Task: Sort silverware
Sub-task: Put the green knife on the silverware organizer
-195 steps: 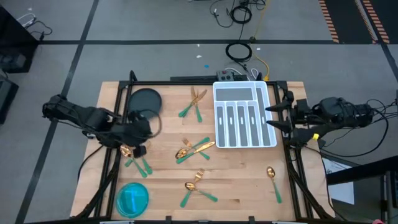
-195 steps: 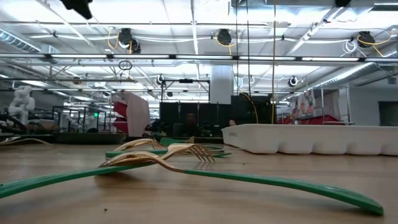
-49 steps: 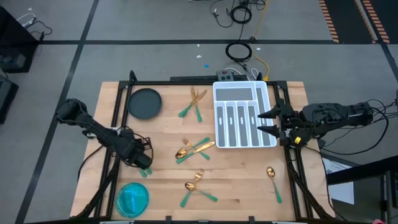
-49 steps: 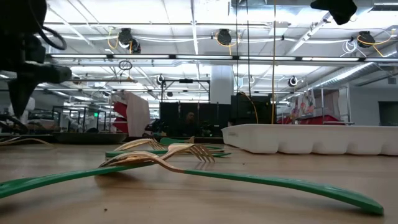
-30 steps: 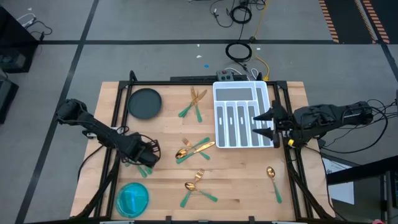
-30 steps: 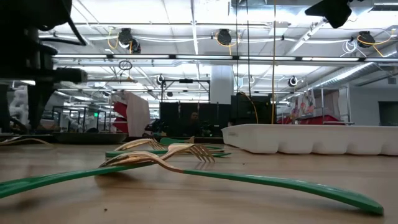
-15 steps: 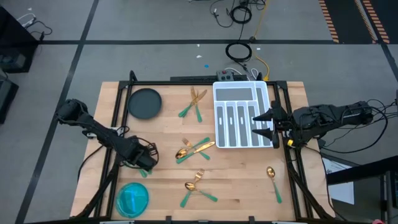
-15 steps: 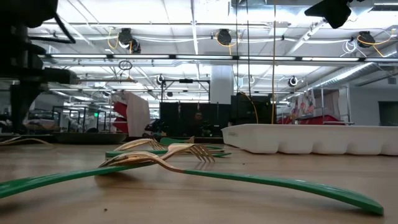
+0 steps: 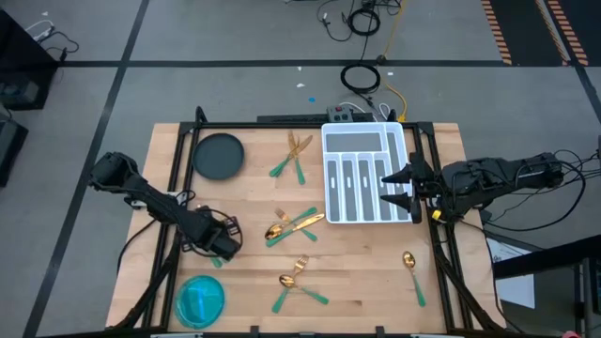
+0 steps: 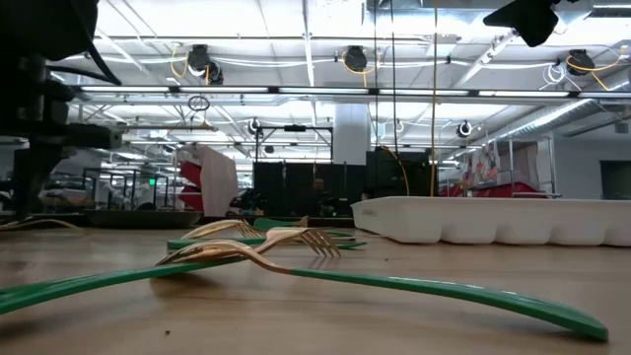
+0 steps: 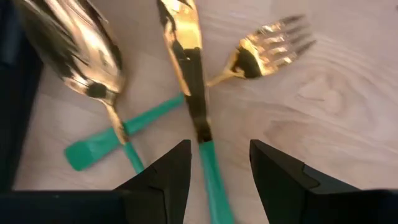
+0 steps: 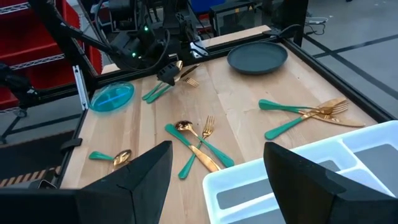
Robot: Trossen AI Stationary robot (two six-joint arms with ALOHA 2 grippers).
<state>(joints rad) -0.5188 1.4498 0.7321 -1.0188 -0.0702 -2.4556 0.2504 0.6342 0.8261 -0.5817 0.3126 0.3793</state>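
No readable text
No lettering, label, brand, number or sign can be made out in any view, neither on the things in reach nor in the room beyond

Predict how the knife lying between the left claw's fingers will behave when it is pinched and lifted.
The knife looks thin and rigid, so it probably stays straight. Its polished gold blade suggests a slippery surface; the green handle seems the safer place to pinch. It lies low across the fork, so the open left claw may struggle to get under it.
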